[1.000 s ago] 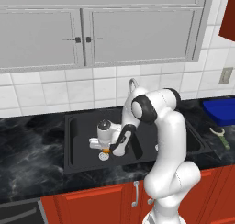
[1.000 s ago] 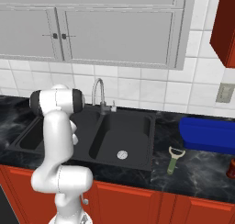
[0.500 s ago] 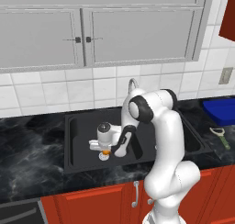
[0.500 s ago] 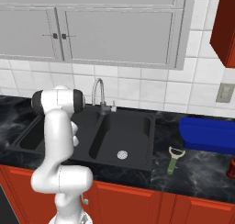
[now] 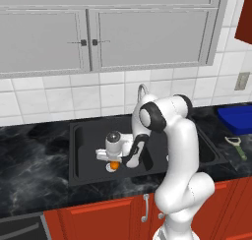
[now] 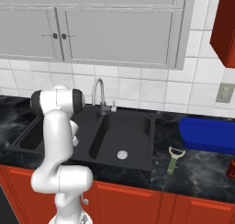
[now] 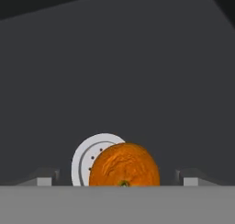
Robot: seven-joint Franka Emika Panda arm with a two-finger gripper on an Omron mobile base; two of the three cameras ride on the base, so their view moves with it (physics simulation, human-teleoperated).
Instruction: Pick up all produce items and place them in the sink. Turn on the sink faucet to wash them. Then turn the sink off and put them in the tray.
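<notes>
Step 1 of 4, produce into sink: done. Orange fruit (image 7: pixel 124 165) lying in left basin of sink (image 5: pixel 78 155), against drain (image 7: pixel 89 158). Gripper (image 5: pixel 114 161) low over fruit, jaws spread wide, holding nothing. Pending: faucet (image 6: pixel 98 93) on, off; transfer to tray (image 6: pixel 206 135).

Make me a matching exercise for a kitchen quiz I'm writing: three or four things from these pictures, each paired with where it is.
Things:
1. small round orange fruit
2. green-handled peeler
3. bright blue shallow tray
4. slim silver gooseneck faucet

Places:
A. behind the black double-basin sink
B. lying on the dark counter, in front of the tray
C. in a basin, by the round silver drain
D. on the counter beside the sink

Pairs: 1-C, 2-B, 3-D, 4-A
</notes>
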